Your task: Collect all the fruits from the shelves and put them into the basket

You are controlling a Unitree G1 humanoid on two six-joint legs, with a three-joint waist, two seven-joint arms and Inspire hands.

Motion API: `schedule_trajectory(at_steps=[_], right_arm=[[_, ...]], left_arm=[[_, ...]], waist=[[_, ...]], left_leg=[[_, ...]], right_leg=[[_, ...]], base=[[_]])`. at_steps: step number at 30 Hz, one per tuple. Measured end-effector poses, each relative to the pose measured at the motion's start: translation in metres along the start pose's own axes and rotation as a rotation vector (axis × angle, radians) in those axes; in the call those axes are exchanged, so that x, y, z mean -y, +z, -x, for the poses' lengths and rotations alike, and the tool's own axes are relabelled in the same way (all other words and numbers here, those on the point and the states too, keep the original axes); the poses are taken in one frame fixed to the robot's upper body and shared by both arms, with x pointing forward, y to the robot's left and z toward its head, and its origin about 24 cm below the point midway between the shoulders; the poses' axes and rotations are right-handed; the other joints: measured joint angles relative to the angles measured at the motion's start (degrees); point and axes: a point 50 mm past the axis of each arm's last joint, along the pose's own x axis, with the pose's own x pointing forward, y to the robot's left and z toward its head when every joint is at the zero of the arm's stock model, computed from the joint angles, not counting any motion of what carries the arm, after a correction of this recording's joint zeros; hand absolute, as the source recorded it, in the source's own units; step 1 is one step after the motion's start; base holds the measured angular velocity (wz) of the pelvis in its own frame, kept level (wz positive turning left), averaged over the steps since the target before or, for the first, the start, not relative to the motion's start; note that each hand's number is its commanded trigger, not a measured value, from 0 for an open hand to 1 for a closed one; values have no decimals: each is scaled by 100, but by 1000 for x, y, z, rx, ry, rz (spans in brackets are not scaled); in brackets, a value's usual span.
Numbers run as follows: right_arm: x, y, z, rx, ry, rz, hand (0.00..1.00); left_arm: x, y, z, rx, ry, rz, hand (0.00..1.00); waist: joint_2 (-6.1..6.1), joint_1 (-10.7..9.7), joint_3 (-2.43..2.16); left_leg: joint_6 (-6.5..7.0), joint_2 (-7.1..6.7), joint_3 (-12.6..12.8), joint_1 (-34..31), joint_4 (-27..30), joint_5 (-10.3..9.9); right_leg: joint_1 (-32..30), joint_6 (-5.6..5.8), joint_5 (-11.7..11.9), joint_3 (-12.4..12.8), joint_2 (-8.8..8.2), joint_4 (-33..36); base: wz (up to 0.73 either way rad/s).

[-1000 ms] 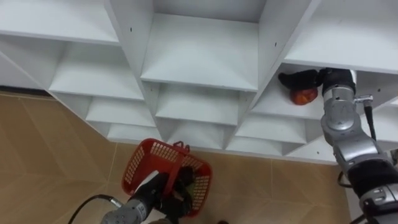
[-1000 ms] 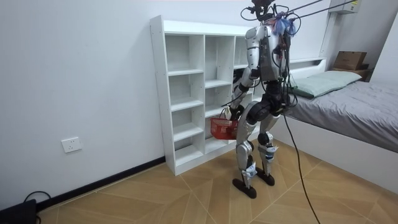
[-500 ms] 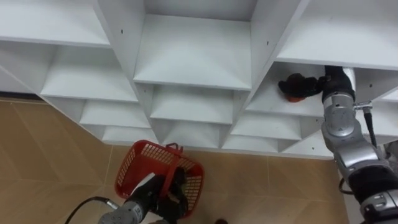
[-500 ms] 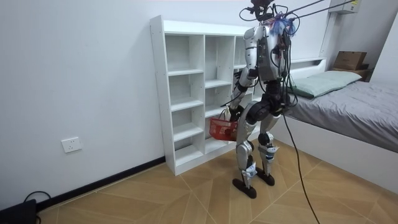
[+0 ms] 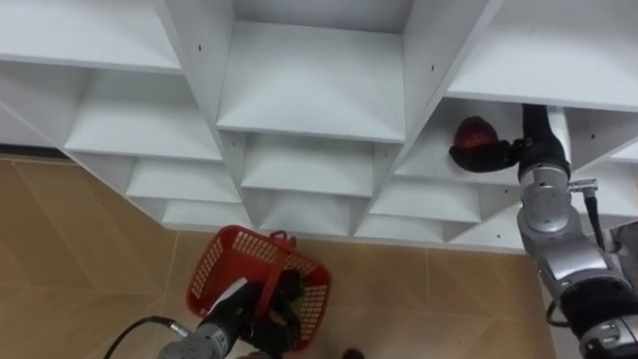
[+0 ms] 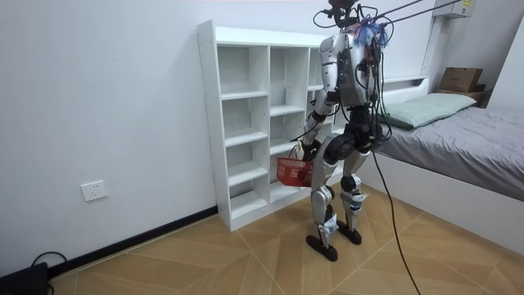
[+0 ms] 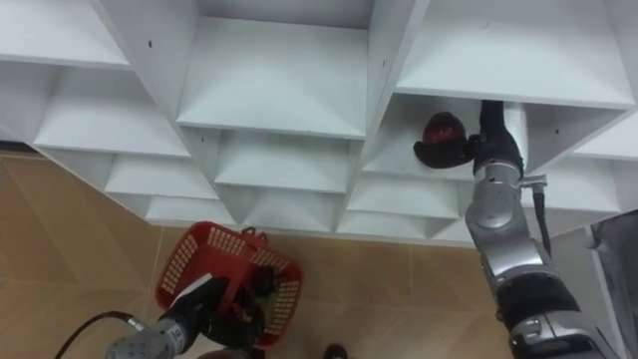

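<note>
Red and round, the fruit (image 5: 476, 130) sits in a compartment in the right-hand column of the white closet (image 5: 319, 95), right against the right hand (image 5: 483, 157). The hand's dark fingers lie under and around the fruit's lower half, open and not closed on it, so its top shows above them and its underside is hidden. Whether the fruit touches the shelf board cannot be told. The silver forearm reaches up into that compartment from the lower right. Well apart from the fruit, at the lower left, the left hand (image 5: 286, 299) is closed on the handle of a red plastic basket (image 5: 221, 261), which hangs above the wooden floor (image 5: 80, 259) just in front of the closet's lowest shelves. What lies inside the basket cannot be made out. In the room view the robot stands upright on both feet close to the closet's right end, facing it. The basket (image 6: 291, 170) hangs at thigh height on the room view's left of its legs, and a bed (image 6: 458, 135) with a grey cover stands behind it on the room view's right.
</note>
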Motion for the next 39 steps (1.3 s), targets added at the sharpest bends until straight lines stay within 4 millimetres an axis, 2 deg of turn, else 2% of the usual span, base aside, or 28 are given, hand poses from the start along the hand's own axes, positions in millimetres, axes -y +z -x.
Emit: schedule_trajectory(at_steps=[3, 8, 20, 33, 39], right_arm=[[0, -2, 0, -6, 0, 2, 0], [-1, -3, 1, -11, 3, 5, 0], [-8, -11, 4, -38, 57, 38, 0], [-11, -7, 4, -17, 52, 69, 0], [-14, -6, 4, -17, 42, 57, 0]], left_arm=[[1, 2, -1, 4, 0, 4, 100], [6, 2, -4, -5, -11, 15, 100], [9, 3, -5, -1, -22, 41, 100], [9, 5, -7, -2, -24, 26, 100], [10, 5, -7, 0, -20, 35, 100]], waist=[[64, 3, 35], [158, 3, 42], [176, 13, 54], [172, 22, 62], [149, 22, 88]], left_leg=[[4, -1, 2, -41, -3, 3], [2, 2, 30, -90, -32, 7], [13, -21, 31, -91, -61, 14], [28, -35, 104, -292, -21, 59], [28, -38, 134, -317, -19, 59]], right_leg=[[-47, -1, 4, 6, 0, 15], [-124, -4, 5, 15, -1, 77], [-145, -4, 2, -3, -36, 105], [-415, -4, 1, 55, -58, 224], [-466, -4, -5, 90, -62, 211]], base=[[0], [0], [0], [-1], [-2]])
